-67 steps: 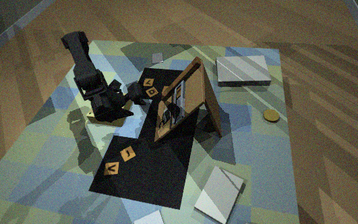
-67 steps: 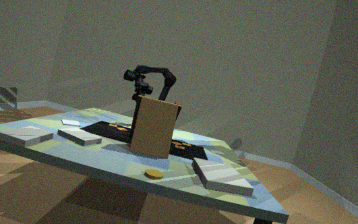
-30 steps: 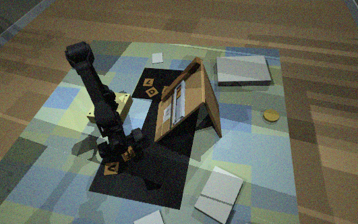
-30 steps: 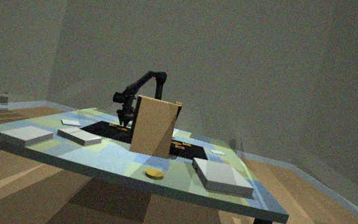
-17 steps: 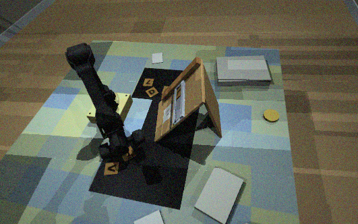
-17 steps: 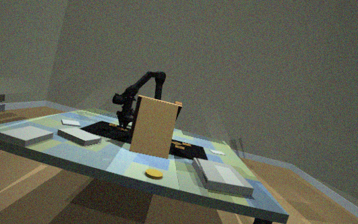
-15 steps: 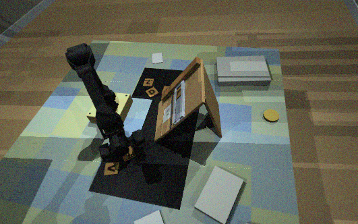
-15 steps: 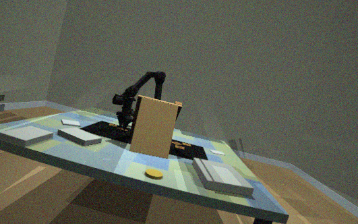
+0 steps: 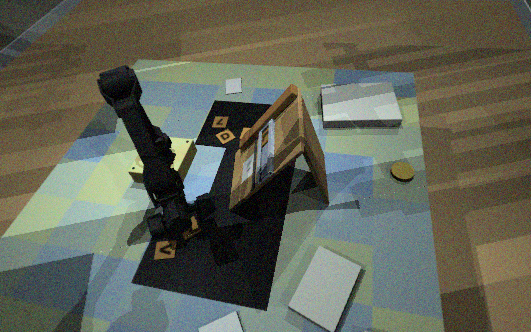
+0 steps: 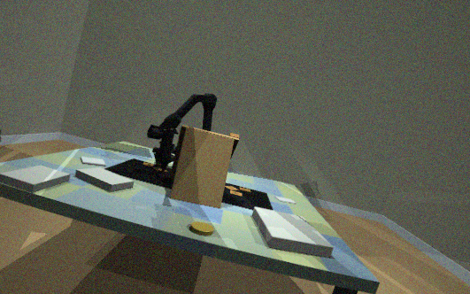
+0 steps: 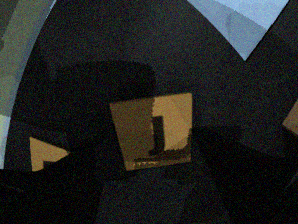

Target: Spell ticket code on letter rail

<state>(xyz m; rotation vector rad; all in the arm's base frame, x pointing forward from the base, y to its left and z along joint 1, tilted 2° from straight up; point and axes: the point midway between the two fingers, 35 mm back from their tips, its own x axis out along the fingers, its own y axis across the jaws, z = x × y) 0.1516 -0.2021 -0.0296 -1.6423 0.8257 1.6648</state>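
My gripper is open, low over the black mat, with its fingers on either side of the J tile. A V tile lies beside it. An L tile and a D tile lie at the mat's far end; another tile is partly hidden by the board. The tilted wooden board carries the letter rail; an orange patch with dark marks shows in its upper part. The ticket is unreadable here.
A yellow box is beside the arm. Pale blocks and a gold disc lie beyond the mat. A small white square is at the back. The board stands between the two tile groups.
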